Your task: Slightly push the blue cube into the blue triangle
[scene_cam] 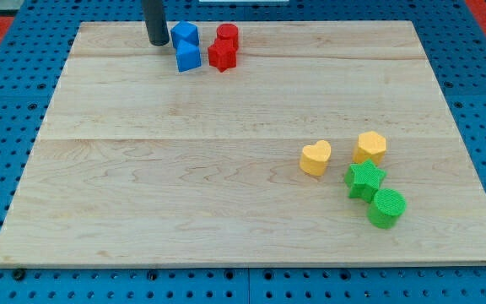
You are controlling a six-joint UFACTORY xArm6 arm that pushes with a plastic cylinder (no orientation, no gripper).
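Two blue blocks touch each other near the view's top, left of centre. The upper one (pixel 185 35) looks like the blue cube and the lower one (pixel 189 57) like the blue triangle, though their shapes are hard to make out. My tip (pixel 156 42) stands on the board just left of the upper blue block, with a small gap between them.
A red cylinder (pixel 228 35) and a red star (pixel 223 56) sit right beside the blue blocks on their right. A yellow heart (pixel 315 158), a yellow hexagon (pixel 369 147), a green star (pixel 364 180) and a green cylinder (pixel 386 208) cluster at the lower right. The wooden board's top edge (pixel 310 24) is close behind the blue blocks.
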